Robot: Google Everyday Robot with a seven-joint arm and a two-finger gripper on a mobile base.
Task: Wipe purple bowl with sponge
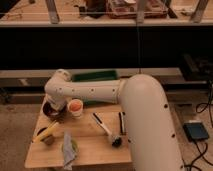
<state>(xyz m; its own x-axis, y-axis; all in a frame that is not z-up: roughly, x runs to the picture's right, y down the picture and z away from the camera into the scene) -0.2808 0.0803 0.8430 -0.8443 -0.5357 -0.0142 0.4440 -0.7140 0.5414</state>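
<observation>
The purple bowl (50, 111) sits at the back left corner of the wooden table (90, 150), just left of a white cup with an orange inside (75, 107). My white arm (95, 91) reaches in from the lower right, bends at a rounded joint (60, 82) and points down to the bowl. The gripper (50, 104) is low over the bowl's far side, mostly hidden in shadow under the wrist. The sponge is hidden from view.
A green rectangular tray (95, 76) lies behind the arm at the table's back edge. On the table are a yellow-handled object (47, 133), a grey cloth on something green (68, 148), a long brush (105, 127) and a dark bar (121, 122). Black shelving stands behind.
</observation>
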